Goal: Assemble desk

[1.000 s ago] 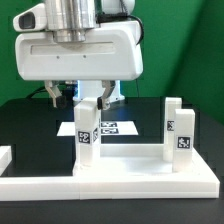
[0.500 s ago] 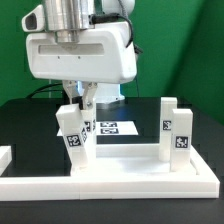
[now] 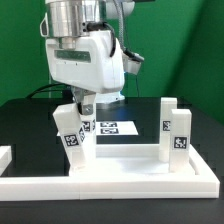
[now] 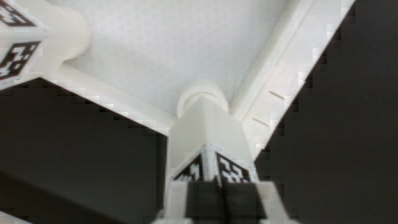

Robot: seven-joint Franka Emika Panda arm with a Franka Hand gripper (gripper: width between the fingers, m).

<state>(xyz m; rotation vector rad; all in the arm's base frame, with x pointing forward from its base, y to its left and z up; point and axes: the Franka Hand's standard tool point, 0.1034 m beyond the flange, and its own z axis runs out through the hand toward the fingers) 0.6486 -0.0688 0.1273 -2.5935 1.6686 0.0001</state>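
1. At the exterior view's far left we see a low white piece [image 3: 5,155] lying on the black tabletop [image 3: 25,125], cut off by the picture's edge.
2. Just right of it, a white leg [image 3: 70,135] with a black-and-white tag stands on the near left part of the desk top [image 3: 125,165], leaning with its upper end tipped toward the exterior view's left.
3. Above that leg hangs the arm's white head, and below it the tool [image 3: 86,104] comes down right beside the leg's upper end. Its two fingers stand pressed together with no gap between them. From this view we cannot tell whether they pinch the leg or only touch it.
4. In the wrist view the dark fingers [image 4: 228,196] sit shut at the picture's edge, with a white leg [image 4: 210,125] running out from them across the desk top [image 4: 160,45]; the fingers appear to clamp its end. A second tagged white piece [image 4: 22,50] shows at the corner of that view.
5. In the middle, behind the desk top, a flat white sheet of printed tags [image 3: 108,128] lies on the tabletop.
6. At the exterior view's right, two more white legs [image 3: 175,128] stand upright on the desk top, close together, with tags facing us.
7. The desk top lies flat across the near part of the tabletop.
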